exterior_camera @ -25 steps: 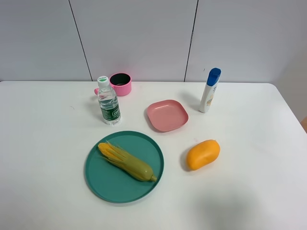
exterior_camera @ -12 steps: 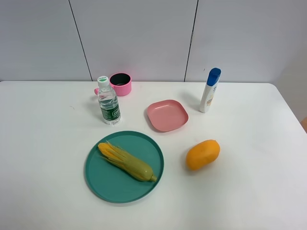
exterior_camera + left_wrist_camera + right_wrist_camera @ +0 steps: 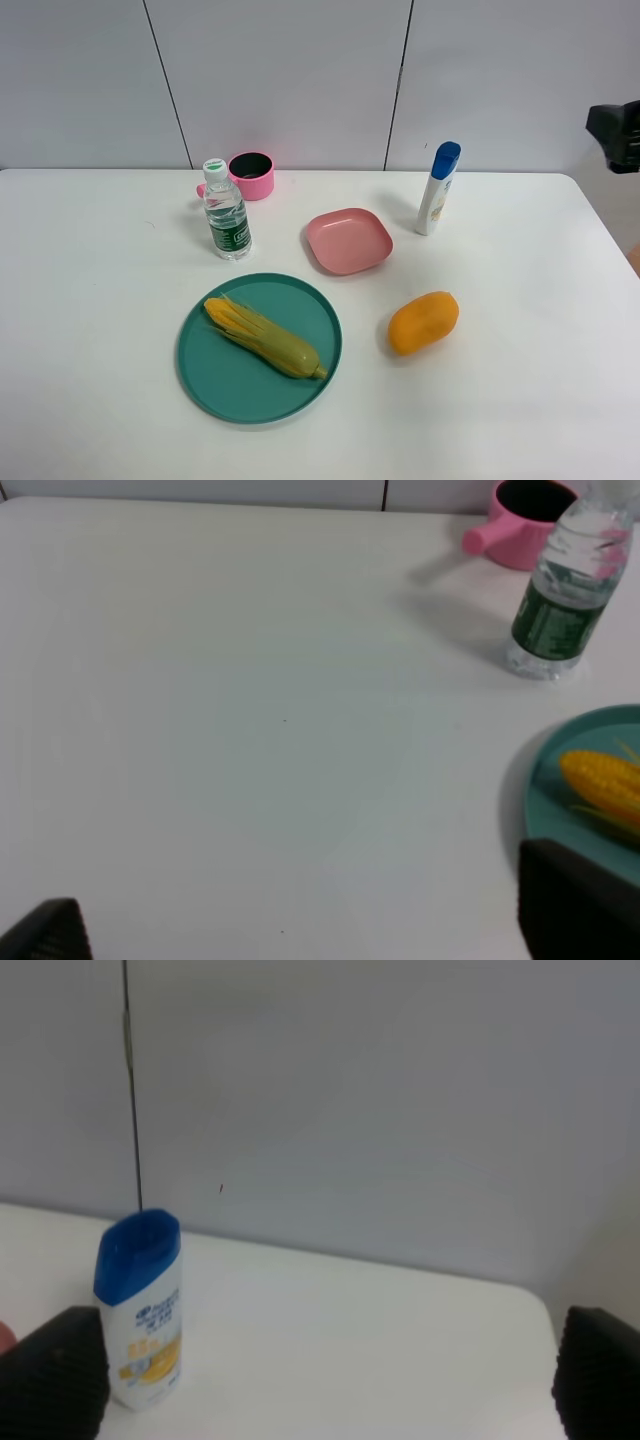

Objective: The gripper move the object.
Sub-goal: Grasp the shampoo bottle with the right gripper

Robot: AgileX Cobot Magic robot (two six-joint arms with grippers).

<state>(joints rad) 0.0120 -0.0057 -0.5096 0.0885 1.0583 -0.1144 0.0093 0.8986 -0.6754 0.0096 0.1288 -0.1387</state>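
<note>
Left claw (image 3: 310, 918): fingers spread wide with nothing between them, hanging over the bare left part of the surface (image 3: 90, 300).
Water bottle (image 3: 227, 215): upright, just in front of the pink cup (image 3: 251, 175). It is clear with a white cap and could be picked by mistake if the two bottles are confused.
Green plate (image 3: 215, 375): carries an ear of corn (image 3: 262, 336), well apart from the job.
Pink dish (image 3: 347, 240): nothing on it, near the white bottle's left side.
Orange fruit (image 3: 423, 321): lies in front of the white bottle, apart from it.
White bottle (image 3: 437, 190): stands upright at the back right of the surface, blue cap up, touched by nothing.
Right claw (image 3: 325, 1370): wide open and holding nothing, out past the surface's right rear corner. The bottle sits nearer one finger than the middle of the gap.
Risk: the bottle is tall and slim. If the approach is off-centre, one finger would likely knock it over toward the pink dish. A grip high on the smooth cap may slip.
</note>
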